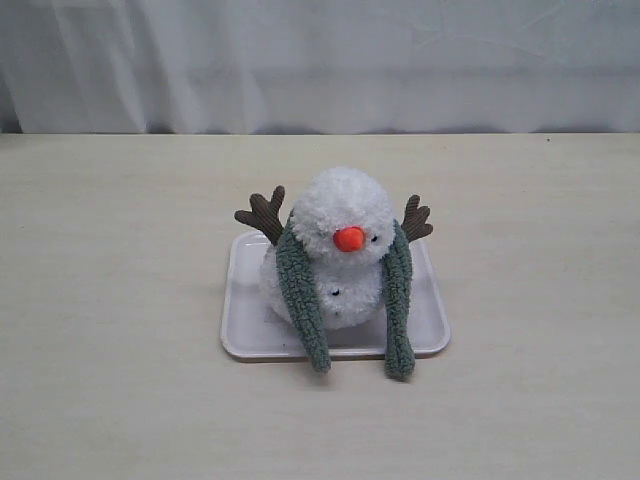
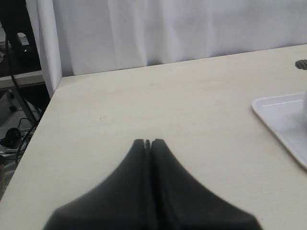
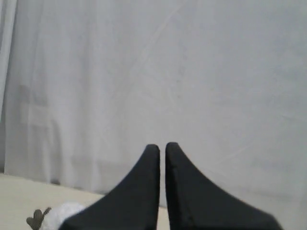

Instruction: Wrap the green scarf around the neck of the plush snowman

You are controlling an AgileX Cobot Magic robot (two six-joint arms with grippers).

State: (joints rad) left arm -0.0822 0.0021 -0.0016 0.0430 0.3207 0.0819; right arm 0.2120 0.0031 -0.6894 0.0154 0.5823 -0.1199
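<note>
My left gripper point(image 2: 147, 142) is clenched on nothing, above the table point(image 2: 144, 96) and well away from the white tray. My right gripper point(image 3: 162, 146) is pressed closed too, empty, facing the curtain point(image 3: 192, 72). The snowman point(image 1: 340, 205) sits on the tray. The green scarf point(image 1: 298, 290) hangs down both its sides, probably looped behind, with its ends past the front rim. Wide table lies either side.

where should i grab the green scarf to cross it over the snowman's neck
Grip the green scarf near a loose rounded end, say the one on the right of the exterior view, coming down from above. Both ends lie free over the white tray's front rim, clear of the plush snowman's body.
</note>
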